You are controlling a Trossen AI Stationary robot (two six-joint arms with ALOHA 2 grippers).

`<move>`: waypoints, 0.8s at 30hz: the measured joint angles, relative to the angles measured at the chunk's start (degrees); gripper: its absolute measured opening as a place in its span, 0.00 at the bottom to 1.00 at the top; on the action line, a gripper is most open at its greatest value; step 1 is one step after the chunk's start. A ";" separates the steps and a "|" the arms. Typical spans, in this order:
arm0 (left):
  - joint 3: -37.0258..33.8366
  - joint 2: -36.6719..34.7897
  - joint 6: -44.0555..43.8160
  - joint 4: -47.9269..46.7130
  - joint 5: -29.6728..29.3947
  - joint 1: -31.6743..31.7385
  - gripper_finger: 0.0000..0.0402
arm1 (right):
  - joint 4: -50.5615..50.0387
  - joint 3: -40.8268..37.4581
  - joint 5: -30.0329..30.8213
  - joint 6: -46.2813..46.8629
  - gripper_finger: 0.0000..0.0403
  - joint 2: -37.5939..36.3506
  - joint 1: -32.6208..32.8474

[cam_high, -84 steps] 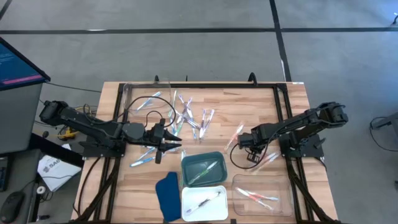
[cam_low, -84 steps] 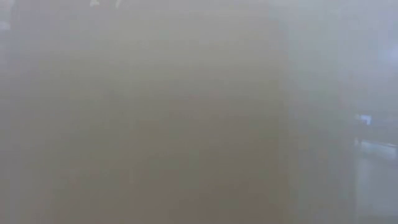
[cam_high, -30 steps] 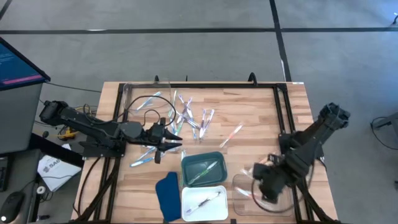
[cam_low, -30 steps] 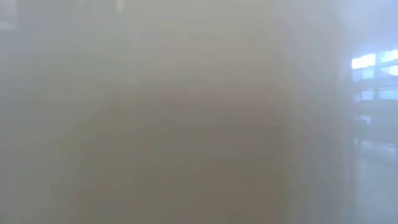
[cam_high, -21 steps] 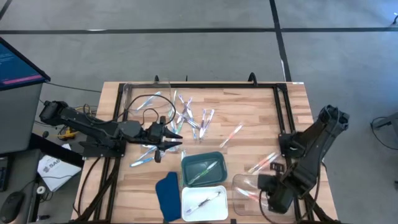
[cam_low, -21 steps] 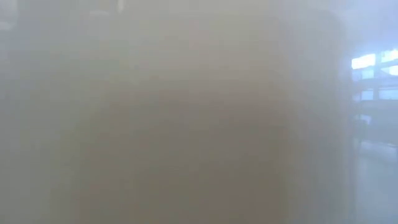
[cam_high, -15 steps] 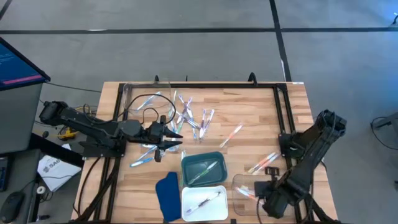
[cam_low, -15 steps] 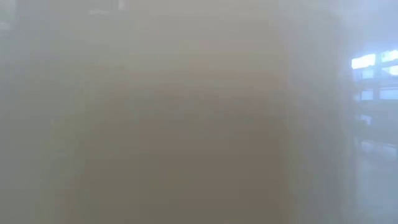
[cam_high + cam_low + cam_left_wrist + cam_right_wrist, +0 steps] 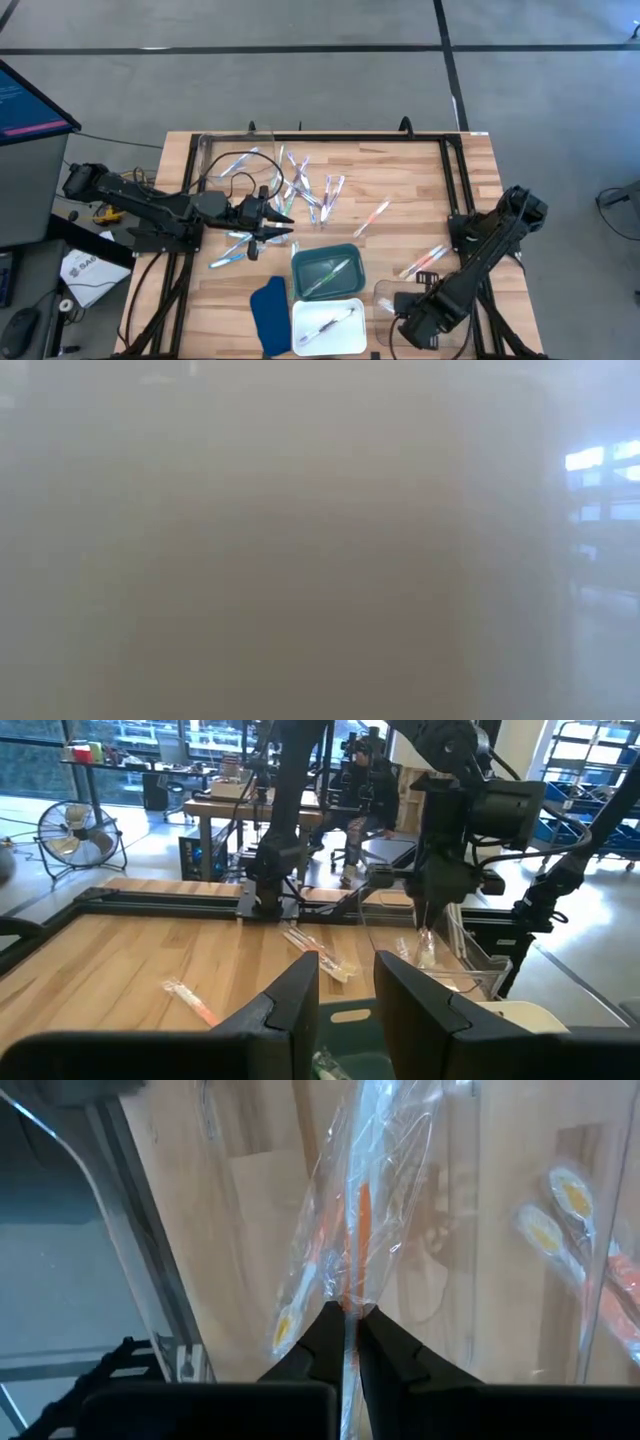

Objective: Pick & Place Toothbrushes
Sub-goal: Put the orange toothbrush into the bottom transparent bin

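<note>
While clamped on wrapped orange toothbrush (image 9: 352,1230) above clear tray (image 9: 386,296), right fingers (image 9: 325,1335): lower inside rim before releasing. Left fingers (image 9: 300,995) slightly apart, idle left of tray.

From above I see loose toothbrushes (image 9: 305,188) scattered on the table (image 9: 400,180) toward its far edge, left of centre. Two trays sit at the near edge's middle, one tray (image 9: 326,270) behind the other tray (image 9: 328,327), a cloth (image 9: 268,312) left of them. A clear bin (image 9: 386,296) occupies the near right corner.
</note>
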 joint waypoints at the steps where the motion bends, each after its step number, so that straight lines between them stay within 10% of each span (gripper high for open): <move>1: 0.00 0.00 -0.18 0.00 0.00 0.00 0.24 | 0.02 0.00 0.00 0.26 0.02 0.00 -0.16; 24: 0.02 0.00 -0.37 -0.02 0.07 -0.04 0.24 | 12.13 -11.99 -2.70 1.17 0.03 -0.17 -0.05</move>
